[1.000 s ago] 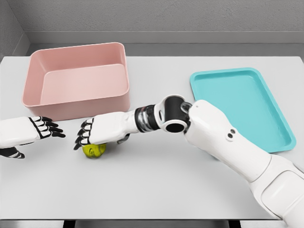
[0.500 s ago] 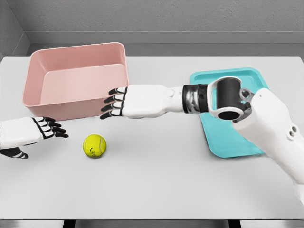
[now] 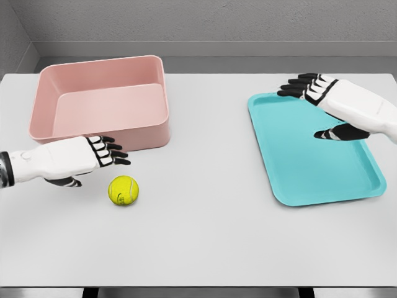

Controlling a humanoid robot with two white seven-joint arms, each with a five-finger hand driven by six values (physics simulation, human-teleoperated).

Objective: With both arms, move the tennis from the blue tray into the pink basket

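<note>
The yellow tennis ball (image 3: 123,190) lies on the white table in front of the pink basket (image 3: 99,105), outside both containers. My left hand (image 3: 93,162) hovers just up and left of the ball, fingers spread, holding nothing. My right hand (image 3: 319,102) floats over the far right part of the blue tray (image 3: 313,146), fingers extended and apart, empty. The tray holds nothing, and the basket's inside looks bare.
The pink basket stands at the back left and the blue tray at the right on the white table (image 3: 205,236). A grey wall runs behind the table's far edge.
My right arm has pulled back from the ball, swinging right to above the tray. My left hand has moved right, closer to the ball. The ball stays where it was released.
</note>
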